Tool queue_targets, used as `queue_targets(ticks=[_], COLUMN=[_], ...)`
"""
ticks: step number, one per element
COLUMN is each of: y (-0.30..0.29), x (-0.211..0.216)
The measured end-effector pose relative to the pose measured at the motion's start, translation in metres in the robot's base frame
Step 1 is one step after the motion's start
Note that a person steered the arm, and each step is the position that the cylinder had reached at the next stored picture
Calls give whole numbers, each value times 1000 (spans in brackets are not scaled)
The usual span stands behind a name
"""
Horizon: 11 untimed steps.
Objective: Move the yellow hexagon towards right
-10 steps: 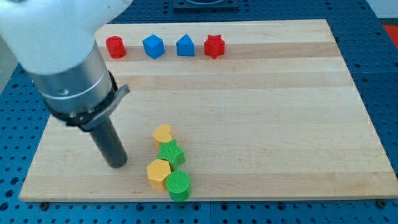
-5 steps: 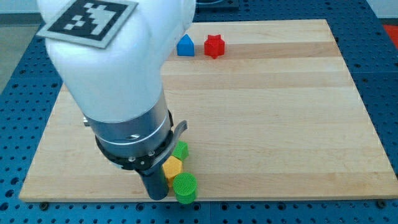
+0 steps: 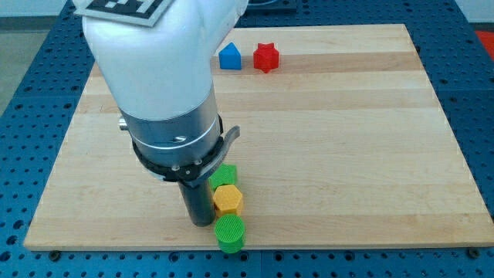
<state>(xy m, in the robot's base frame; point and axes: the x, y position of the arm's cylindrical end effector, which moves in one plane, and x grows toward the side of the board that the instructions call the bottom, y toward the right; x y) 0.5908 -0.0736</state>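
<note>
The yellow hexagon (image 3: 228, 200) lies near the board's bottom edge, left of centre. My tip (image 3: 201, 222) stands right against its left side, touching or nearly so. A green block (image 3: 225, 175) sits just above the hexagon, partly hidden by the arm. A green round block (image 3: 229, 232) sits just below it, at the board's edge. The yellow heart seen earlier is hidden behind the arm.
A blue house-shaped block (image 3: 229, 56) and a red star-like block (image 3: 266, 57) stand at the view's top. The wooden board (image 3: 363, 139) stretches to the right. The big white and grey arm body covers the board's left part.
My tip moved right from the board's left to the hexagon's left side. The hexagon has shifted right by a little, and the green round block with it.
</note>
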Motion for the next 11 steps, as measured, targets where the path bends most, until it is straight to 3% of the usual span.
queue_targets(ticks=[2, 3, 6, 11], y=[17, 60, 88, 102], x=[-32, -28, -5, -5])
